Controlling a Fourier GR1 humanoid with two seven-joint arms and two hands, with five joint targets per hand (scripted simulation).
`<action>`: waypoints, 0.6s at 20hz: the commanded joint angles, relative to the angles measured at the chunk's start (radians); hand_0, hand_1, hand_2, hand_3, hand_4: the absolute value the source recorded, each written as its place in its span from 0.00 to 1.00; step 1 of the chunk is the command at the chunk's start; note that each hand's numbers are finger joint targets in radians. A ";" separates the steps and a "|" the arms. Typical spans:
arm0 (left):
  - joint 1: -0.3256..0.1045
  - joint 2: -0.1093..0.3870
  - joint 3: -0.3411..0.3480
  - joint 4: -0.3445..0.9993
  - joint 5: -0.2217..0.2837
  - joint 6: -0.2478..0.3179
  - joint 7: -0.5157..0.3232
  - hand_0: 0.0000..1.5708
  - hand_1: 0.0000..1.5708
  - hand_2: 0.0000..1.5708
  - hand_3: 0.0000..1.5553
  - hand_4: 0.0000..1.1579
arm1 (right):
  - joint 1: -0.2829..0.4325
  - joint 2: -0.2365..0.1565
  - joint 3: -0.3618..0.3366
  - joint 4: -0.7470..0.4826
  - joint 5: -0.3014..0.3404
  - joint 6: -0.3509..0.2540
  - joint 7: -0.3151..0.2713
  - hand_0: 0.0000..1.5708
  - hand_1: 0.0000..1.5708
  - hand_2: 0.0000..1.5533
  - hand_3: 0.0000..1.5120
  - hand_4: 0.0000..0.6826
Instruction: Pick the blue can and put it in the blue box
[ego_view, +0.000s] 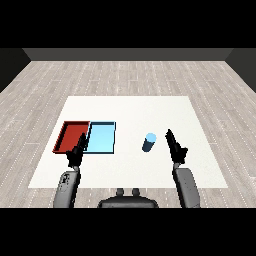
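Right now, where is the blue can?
The blue can stands on the white table, right of the light blue tray and just left of the right hand.

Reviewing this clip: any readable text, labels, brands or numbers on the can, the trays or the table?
None. The blue can shows a plain surface with no label; the red tray, the light blue tray and the white table carry no writing or signs.

A white table (130, 107) stands on a pale grey wood-plank floor (125, 75); a dark wall (128, 54) runs along 12 o'clock.
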 joint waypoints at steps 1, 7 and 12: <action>-0.008 -0.009 0.012 0.002 -0.013 -0.002 -0.029 0.00 0.00 0.00 0.00 0.00 | -0.011 0.018 -0.004 0.013 0.022 -0.003 0.006 0.00 0.00 0.00 0.00 0.00; -0.077 -0.059 0.024 -0.105 0.088 -0.035 -0.145 0.00 0.00 0.00 0.00 0.00 | -0.078 0.093 0.048 0.004 -0.056 0.018 -0.102 0.00 0.00 0.00 0.00 0.00; -0.082 -0.015 0.079 -0.034 0.142 -0.107 -0.225 0.00 0.00 0.00 0.00 0.00 | -0.050 0.080 0.002 0.096 -0.099 0.094 -0.250 0.00 0.00 0.00 0.00 0.00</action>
